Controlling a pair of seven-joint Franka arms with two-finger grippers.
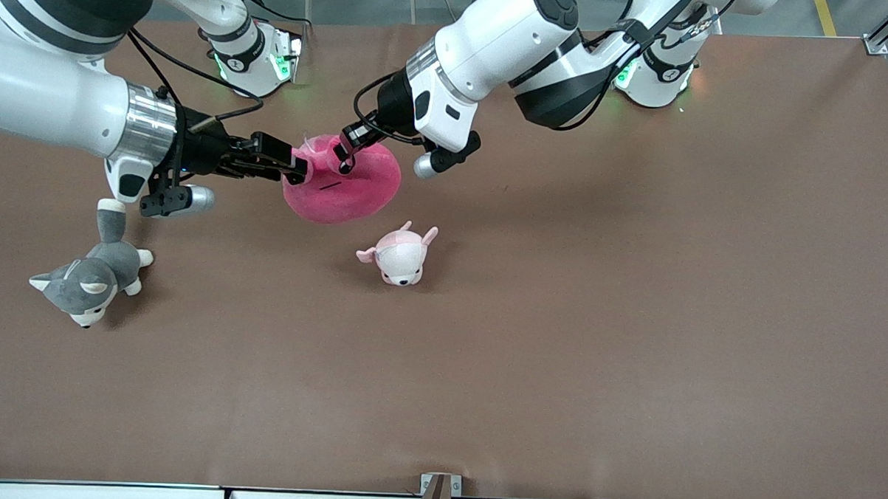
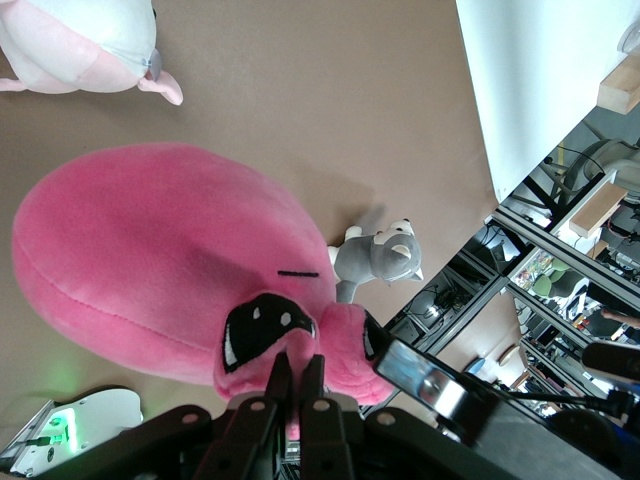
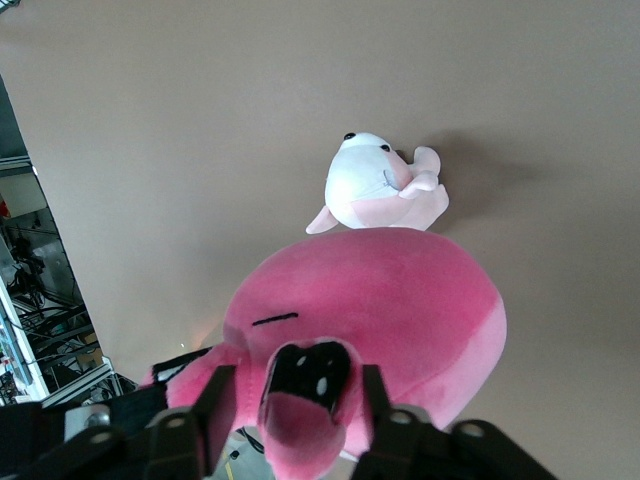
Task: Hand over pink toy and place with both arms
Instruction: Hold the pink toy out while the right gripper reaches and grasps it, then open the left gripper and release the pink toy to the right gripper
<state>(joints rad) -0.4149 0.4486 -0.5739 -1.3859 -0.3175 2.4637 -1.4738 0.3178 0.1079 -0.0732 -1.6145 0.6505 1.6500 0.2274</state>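
The hot-pink toy (image 1: 346,191) hangs above the table's middle between both grippers. My left gripper (image 1: 341,159) reaches in from the left arm's end and is shut on a fold of plush beside one black eye (image 2: 262,335); in the left wrist view (image 2: 297,372) the fingers pinch pink fabric. My right gripper (image 1: 299,169) is at the toy's edge toward the right arm's end. In the right wrist view (image 3: 292,395) its fingers (image 3: 215,400) stand wide apart on either side of a pink bulge with a black eye (image 3: 310,370), not pressing it.
A small pale pink-and-white puppy plush (image 1: 399,257) lies on the brown table (image 1: 633,322) just nearer the front camera than the toy. A grey-and-white husky plush (image 1: 88,274) lies toward the right arm's end, below the right arm.
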